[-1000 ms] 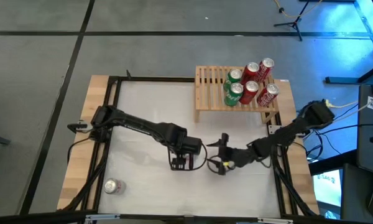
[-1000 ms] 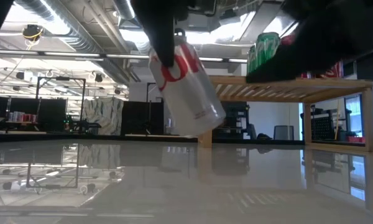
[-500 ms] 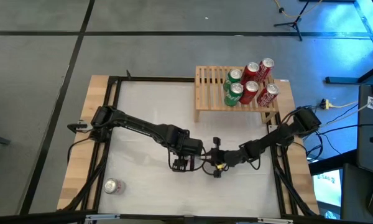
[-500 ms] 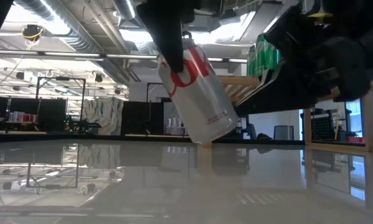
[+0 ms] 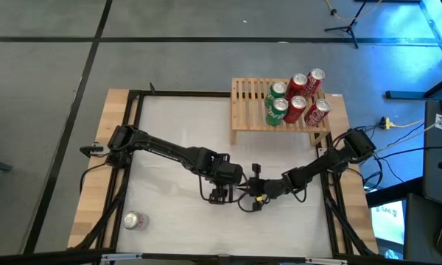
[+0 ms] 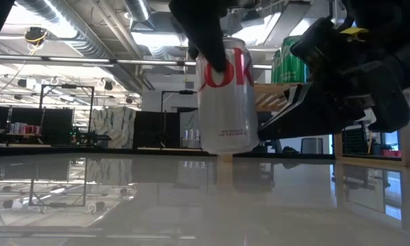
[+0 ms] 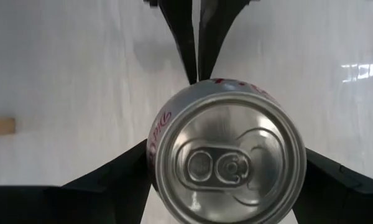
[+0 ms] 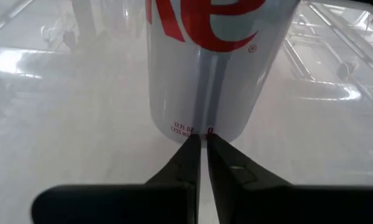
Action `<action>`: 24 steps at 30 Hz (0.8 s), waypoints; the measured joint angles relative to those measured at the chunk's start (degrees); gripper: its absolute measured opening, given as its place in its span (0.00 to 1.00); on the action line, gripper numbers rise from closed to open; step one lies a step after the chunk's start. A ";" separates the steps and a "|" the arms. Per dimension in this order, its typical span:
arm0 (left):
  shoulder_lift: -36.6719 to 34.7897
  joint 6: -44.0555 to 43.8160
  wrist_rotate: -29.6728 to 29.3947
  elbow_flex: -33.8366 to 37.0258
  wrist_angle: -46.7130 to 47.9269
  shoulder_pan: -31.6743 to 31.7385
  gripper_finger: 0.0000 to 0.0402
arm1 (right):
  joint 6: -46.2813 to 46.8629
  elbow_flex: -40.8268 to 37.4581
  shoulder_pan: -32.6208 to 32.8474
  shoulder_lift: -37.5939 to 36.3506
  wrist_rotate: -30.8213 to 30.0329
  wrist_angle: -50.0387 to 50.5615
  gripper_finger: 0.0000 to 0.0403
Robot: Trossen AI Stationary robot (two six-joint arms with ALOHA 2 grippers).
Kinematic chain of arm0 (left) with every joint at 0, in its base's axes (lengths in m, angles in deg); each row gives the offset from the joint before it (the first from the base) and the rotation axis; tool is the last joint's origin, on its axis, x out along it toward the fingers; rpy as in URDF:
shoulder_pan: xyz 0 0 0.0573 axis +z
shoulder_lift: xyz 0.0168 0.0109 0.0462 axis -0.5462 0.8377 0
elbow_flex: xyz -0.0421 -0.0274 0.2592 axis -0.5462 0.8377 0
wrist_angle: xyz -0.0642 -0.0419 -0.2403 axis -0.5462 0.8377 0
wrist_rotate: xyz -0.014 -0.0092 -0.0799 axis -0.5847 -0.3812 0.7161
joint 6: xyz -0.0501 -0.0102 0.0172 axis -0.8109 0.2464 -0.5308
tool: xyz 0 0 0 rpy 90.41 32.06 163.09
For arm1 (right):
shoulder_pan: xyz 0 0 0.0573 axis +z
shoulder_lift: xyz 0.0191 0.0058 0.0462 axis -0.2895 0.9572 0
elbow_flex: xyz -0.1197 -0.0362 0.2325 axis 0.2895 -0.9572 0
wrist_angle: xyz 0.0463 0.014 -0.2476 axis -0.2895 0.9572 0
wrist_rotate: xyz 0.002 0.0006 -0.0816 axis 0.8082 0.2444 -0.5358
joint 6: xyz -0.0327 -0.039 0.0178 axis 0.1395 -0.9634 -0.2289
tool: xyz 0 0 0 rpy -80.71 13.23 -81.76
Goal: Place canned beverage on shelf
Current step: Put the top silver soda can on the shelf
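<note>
A silver canned beverage with red lettering stands upright at the table's middle, with my left gripper shut on it from above. My right gripper is shut, level beside it on the right, its tips at the can's lower wall. The light wooden shelf stands at the far right of the table and carries two green and four red cans on its slats. My left gripper pinches the can's side wall between its two fingers, one on each side near the top end. The fingers point down along the can, which is upright; whether its base rests on the table I cannot tell. My right gripper's shut fingertips meet the can's side wall low down, near the base. They come level from the table's right.
Another silver can stands upright near the table's front left corner. A black frame runs around the white table top. Bare table lies between the held can and the shelf.
My right gripper has shut and moved toward the table's left, up to the can's lower wall. The can, tilted in my left gripper a second ago, now stands upright. My left gripper has shifted slightly toward the right.
</note>
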 joint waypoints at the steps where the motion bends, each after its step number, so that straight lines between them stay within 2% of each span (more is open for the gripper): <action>1: 0.00 0.13 -0.35 0.00 -0.43 0.00 0.71 | 0.00 0.00 0.00 0.00 -0.08 0.02 0.06; 10: 0.00 0.37 -2.07 -0.02 -1.77 0.00 0.71 | 1.89 0.00 0.00 0.02 -0.66 0.02 0.06; 13: 0.00 -0.69 -2.55 -0.09 -0.16 -0.38 0.71 | 1.97 0.00 0.04 -0.10 -0.81 0.07 0.10; 16: -0.04 -1.36 -2.95 0.74 1.62 -1.16 0.71 | 2.29 0.02 0.05 -0.96 -0.78 0.41 0.20; 20: -0.04 -1.69 -3.43 3.31 1.70 -2.76 0.71 | 2.71 0.02 0.11 -3.31 1.72 0.70 0.39; 24: -0.46 -1.59 -4.79 7.50 -5.08 -4.06 0.71 | 2.69 0.04 0.09 -5.88 2.62 -0.03 0.60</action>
